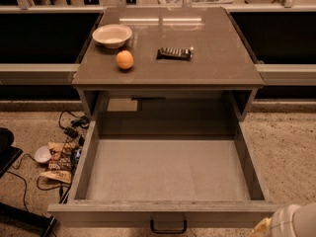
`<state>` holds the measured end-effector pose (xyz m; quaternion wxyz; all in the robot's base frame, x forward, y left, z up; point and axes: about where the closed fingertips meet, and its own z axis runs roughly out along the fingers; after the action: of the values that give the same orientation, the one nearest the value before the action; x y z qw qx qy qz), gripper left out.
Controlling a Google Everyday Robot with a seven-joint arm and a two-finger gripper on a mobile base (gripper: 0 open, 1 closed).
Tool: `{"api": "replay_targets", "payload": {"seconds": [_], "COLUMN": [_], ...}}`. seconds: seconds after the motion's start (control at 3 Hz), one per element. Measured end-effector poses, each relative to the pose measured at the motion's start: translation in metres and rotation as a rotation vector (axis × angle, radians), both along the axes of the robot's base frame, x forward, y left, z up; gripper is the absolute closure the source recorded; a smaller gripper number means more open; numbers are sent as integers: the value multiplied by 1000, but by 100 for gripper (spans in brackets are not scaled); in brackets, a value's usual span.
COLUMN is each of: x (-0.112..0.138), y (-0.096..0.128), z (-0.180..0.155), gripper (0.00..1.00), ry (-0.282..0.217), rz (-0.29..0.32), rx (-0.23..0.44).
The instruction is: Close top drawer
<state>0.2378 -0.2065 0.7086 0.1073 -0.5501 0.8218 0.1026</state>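
The top drawer (168,172) is pulled far out of the grey cabinet toward me. It is a wide deep grey box and its inside is bare. Its flat front panel (163,214) runs along the bottom of the view, with a small black handle (168,227) at its centre. My gripper (291,223) shows only as a white rounded part at the bottom right corner, just right of the drawer's front corner.
The cabinet top (217,58) holds a white bowl (112,35), an orange (125,59) and a dark snack bar (174,53). Cables and snack packets (61,154) lie on the floor at the left. A dark object (7,147) sits at the far left.
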Motion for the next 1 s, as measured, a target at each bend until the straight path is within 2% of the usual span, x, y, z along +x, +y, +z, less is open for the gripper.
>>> {"api": "replay_targets", "payload": {"seconds": [0.33,0.67,1.0], "x": [-8,-2,21], "y": [23,37,46], "z": [-64,-96,-115], "gripper": [100,100,100], "ry": [-32,-59,-91], "rz": [74,112,135], "rx": [24,41,49]}}
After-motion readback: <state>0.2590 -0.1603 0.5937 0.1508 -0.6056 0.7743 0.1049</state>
